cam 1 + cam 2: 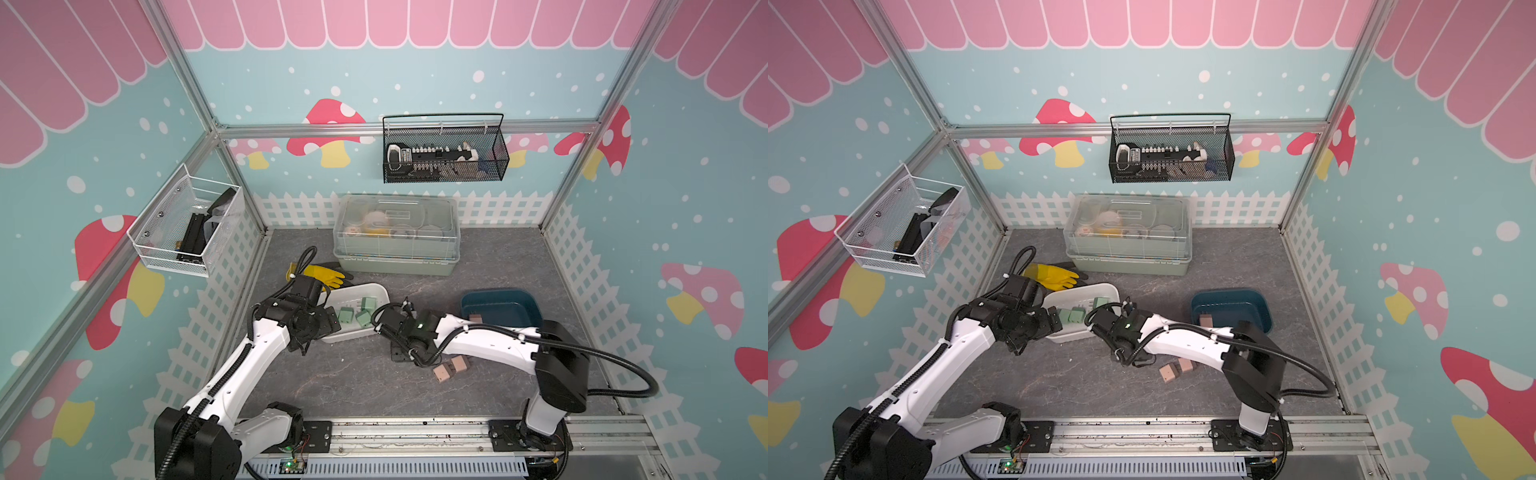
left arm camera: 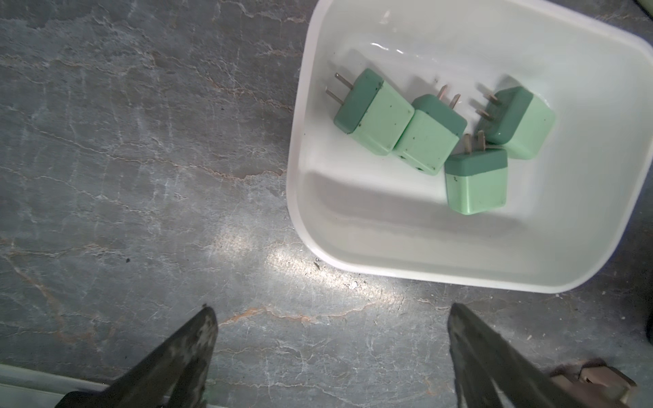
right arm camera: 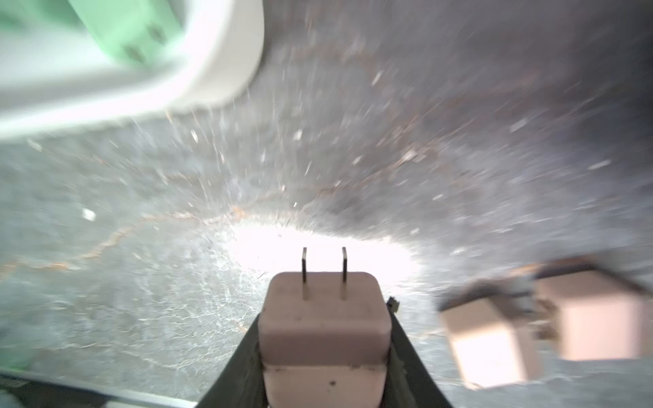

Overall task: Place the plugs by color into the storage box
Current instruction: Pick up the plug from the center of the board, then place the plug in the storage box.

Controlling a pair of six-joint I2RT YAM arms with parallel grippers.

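Several mint green plugs (image 2: 374,113) lie together in the white storage box (image 2: 300,197), which both top views show at centre left (image 1: 376,291). My left gripper (image 2: 332,318) is open over bare table beside that box. My right gripper (image 3: 323,318) is shut on a salmon pink plug (image 3: 323,335) whose prongs point away from the wrist. Two more pink plugs (image 1: 451,368) lie on the table close by, blurred in the right wrist view (image 3: 491,339). The dark teal storage box (image 1: 503,299) stands at the right with one pink plug (image 1: 475,319) inside.
A translucent lidded box (image 1: 397,237) stands at the back, with a yellow glove (image 1: 324,276) to its left. A black wire basket (image 1: 444,153) hangs on the back wall and a white mesh basket (image 1: 187,224) on the left wall. The arms' rail (image 1: 415,432) runs along the front.
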